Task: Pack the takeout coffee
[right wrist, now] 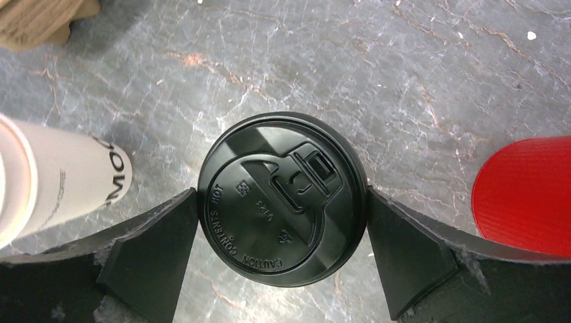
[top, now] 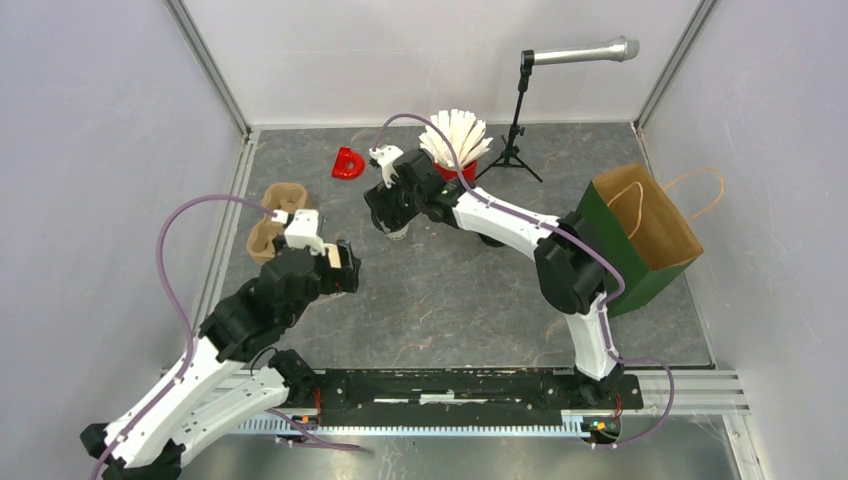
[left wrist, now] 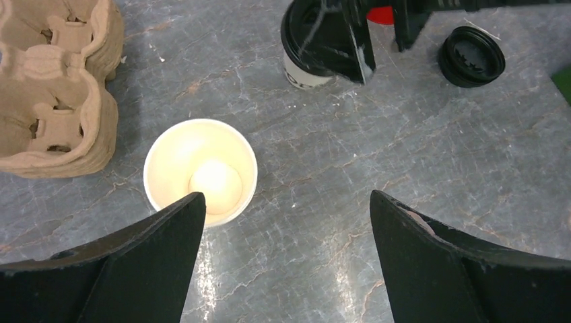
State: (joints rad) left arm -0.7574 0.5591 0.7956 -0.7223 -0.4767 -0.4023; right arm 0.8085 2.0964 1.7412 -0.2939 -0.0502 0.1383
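Note:
One takeout coffee cup stands open on the table, white with a cream inside. Its rim lies just past the left fingertip of my left gripper, which hovers open with part of that rim and bare table showing between its fingers. The other cup carries a black lid. My right gripper is over it, its fingers wide on either side of the lid's rim, very close to it. A second black lid lies loose on the table to the right.
The brown pulp carrier sits at the left. A red cup of white sticks stands behind the right gripper. A green and brown paper bag lies open at the right. A red letter shape and a microphone stand are at the back.

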